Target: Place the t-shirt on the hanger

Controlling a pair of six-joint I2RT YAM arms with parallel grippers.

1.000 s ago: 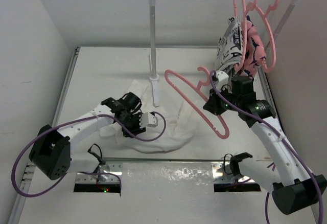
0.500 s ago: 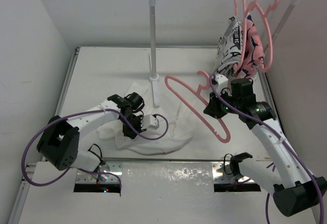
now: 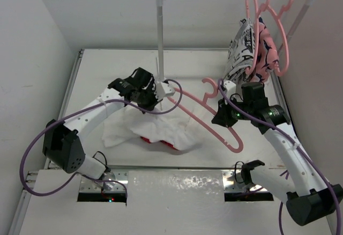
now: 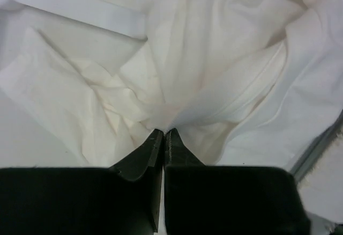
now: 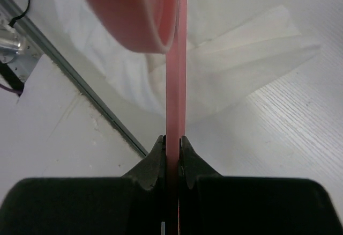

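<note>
The left gripper (image 4: 163, 134) is clenched on a fold of the t-shirt (image 3: 161, 130); in the left wrist view its two fingertips meet, with white cloth drawn into a peak between them. The pinched part is raised close to the rack post (image 3: 159, 42). The rest of the t-shirt trails down onto the table (image 3: 102, 68), crumpled, with a strip of red print showing along its near edge. The right gripper (image 5: 172, 141) is clamped on a thin bar of the hanger (image 5: 174, 85) and holds it in the air to the right of the t-shirt, one hanger arm reaching toward the raised cloth. The step in hand appears to be opening the garment so that a hanger arm can enter it. Which edge is pinched cannot be told from these views; confirm that it is a single layer at the hem or neck, since a grip through both layers would close the opening. Raise the cloth until an opening hangs free, then feed the hanger tip in along its own length, without twisting it in the grip. Avoid dragging cloth around the rack post.
</note>
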